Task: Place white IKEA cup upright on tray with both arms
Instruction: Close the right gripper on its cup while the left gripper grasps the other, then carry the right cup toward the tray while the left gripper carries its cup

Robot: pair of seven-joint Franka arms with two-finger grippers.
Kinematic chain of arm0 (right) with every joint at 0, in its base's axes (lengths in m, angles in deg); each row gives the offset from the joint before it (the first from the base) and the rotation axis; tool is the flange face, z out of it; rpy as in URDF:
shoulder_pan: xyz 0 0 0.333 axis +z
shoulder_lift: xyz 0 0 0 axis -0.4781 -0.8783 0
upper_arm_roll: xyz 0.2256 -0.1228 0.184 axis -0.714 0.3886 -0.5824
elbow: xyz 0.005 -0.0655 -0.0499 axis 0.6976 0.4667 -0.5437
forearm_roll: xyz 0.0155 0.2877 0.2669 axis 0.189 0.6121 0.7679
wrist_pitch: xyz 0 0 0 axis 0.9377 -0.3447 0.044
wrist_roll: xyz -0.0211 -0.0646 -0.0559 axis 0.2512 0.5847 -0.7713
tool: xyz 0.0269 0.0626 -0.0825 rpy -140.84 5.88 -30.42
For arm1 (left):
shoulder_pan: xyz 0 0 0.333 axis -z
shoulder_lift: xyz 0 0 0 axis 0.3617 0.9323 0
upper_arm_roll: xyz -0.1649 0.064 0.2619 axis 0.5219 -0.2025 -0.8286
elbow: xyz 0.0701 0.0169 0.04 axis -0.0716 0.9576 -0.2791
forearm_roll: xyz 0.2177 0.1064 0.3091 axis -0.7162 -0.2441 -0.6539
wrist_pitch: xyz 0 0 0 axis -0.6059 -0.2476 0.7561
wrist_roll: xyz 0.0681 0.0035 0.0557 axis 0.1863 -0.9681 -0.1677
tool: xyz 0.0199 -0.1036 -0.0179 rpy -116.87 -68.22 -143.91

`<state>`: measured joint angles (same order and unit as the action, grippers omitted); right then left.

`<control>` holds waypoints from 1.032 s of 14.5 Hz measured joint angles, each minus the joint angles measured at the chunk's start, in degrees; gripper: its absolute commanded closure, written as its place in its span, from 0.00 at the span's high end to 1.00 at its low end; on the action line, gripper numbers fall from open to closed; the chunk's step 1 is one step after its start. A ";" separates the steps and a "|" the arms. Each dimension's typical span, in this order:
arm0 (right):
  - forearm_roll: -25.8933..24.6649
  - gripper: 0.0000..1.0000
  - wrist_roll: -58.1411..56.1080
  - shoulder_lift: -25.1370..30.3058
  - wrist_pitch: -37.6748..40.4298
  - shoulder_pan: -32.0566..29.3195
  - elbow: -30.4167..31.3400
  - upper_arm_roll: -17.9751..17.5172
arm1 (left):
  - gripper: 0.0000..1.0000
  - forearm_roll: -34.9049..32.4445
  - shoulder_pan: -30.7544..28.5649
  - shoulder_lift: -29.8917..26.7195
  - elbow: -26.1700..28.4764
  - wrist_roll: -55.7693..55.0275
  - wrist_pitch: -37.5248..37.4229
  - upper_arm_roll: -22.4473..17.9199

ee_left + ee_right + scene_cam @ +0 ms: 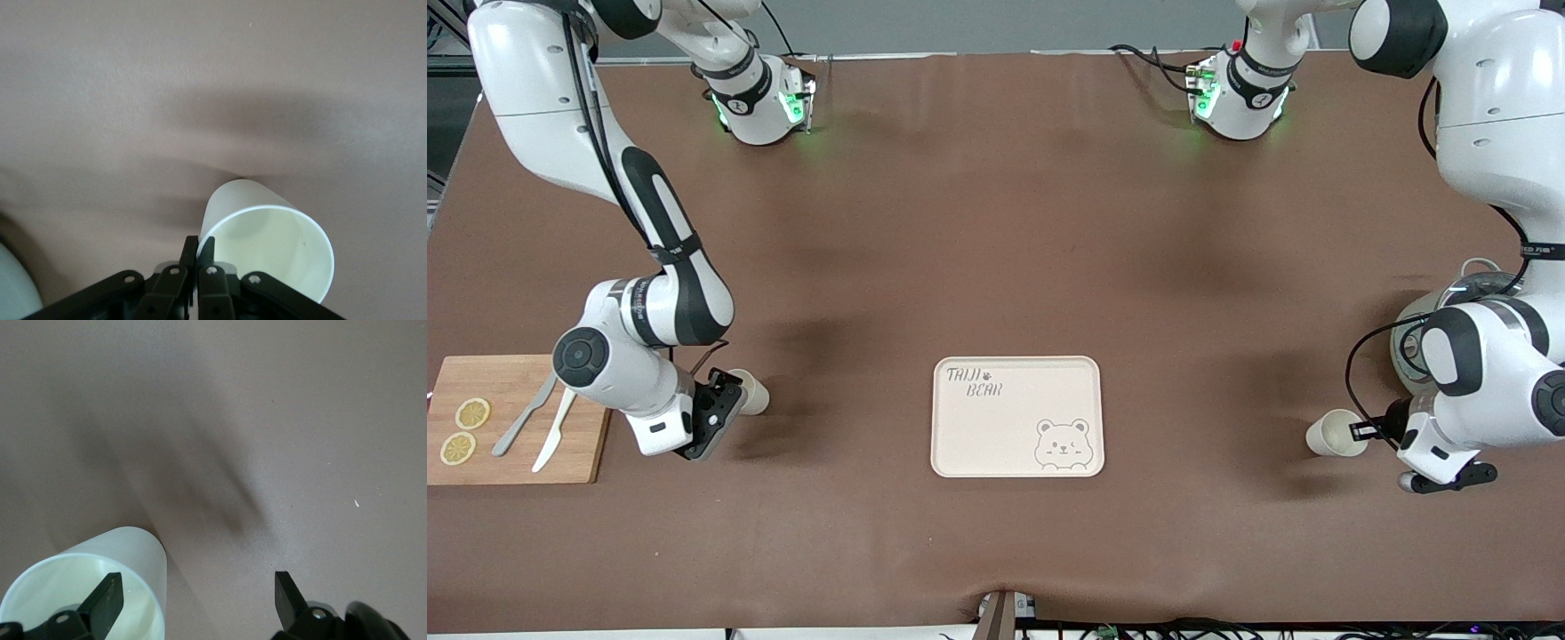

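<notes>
Two white cups are in play. The left pincer point(1371, 430) is pressed together on the rim of one cup point(1336, 434), tipped sideways at the left arm's end of the counter point(996, 222). The right pincer point(725, 402) is spread, one finger inside the mouth of the other cup point(751, 392) beside the wooden board point(516, 444). The tray point(1017, 417) lies between them, well apart from both.
</notes>
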<state>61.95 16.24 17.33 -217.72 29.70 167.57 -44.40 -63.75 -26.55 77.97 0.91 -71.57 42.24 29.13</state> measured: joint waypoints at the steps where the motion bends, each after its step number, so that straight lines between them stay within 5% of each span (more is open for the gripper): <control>1: 0.00 1.00 0.00 -0.05 -0.13 0.00 0.11 0.00 | 0.00 0.00 0.03 -0.53 -0.20 0.00 -0.01 0.01; 3: 0.00 0.90 0.00 -0.09 -0.21 0.03 0.24 0.00 | 0.00 0.00 0.15 -1.97 -0.32 0.00 -0.57 0.05; 6: 0.00 0.46 0.00 -0.09 -0.22 0.18 0.27 -0.08 | 0.00 0.00 0.48 -4.75 -0.37 -0.28 -3.41 0.14; 10: 0.01 0.05 0.00 -0.10 -0.22 0.52 0.39 -0.21 | 0.00 0.00 2.69 -7.35 -0.35 -5.81 -6.51 0.27; 15: 2.21 0.00 0.05 0.44 1.15 0.37 0.36 -0.08 | 0.00 0.00 7.76 -7.94 -0.34 -16.52 -7.64 0.38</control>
<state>64.16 16.29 17.77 -216.57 30.07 167.93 -44.48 -63.75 -18.79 70.03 0.57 -88.09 34.61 29.50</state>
